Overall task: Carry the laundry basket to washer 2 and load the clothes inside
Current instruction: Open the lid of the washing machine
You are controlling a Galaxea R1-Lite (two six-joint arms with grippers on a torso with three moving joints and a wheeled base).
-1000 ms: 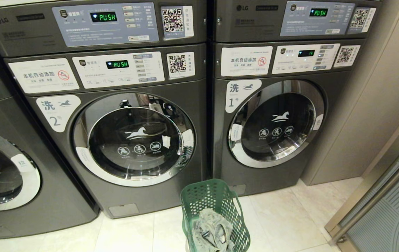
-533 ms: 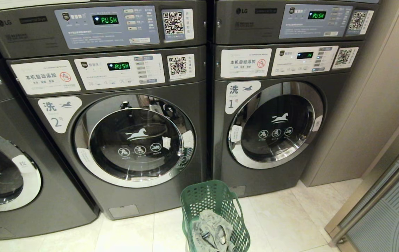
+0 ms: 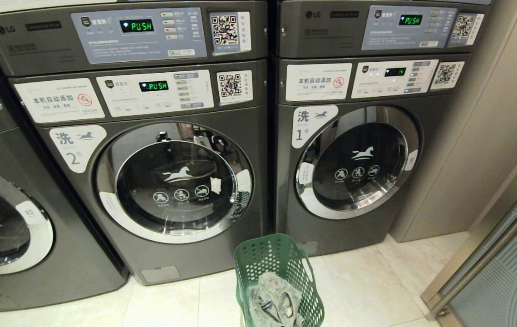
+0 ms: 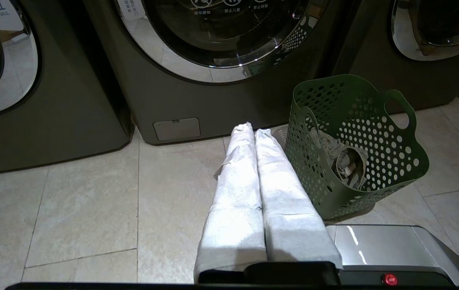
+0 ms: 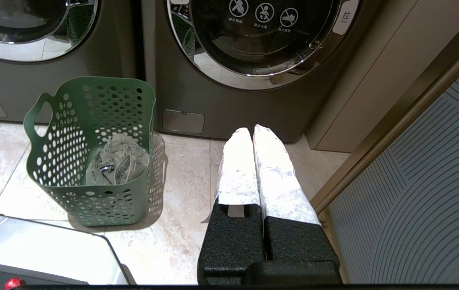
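The laundry basket (image 3: 278,277) stands on the tile floor (image 3: 367,281), near side of the machines, about in line w/ the seam btwn washer 2 (image 3: 174,181) on the left and washer 1 (image 3: 358,161) on the right. The clothes (image 3: 273,302) lie crumpled in its bottom. Both round doors look shut. Left gripper (image 4: 253,129) is pressed closed, empty, low just left of the basket; right gripper (image 5: 249,131) also closed, empty, right of it. Whether the basket touches washer 2 is hard to say.
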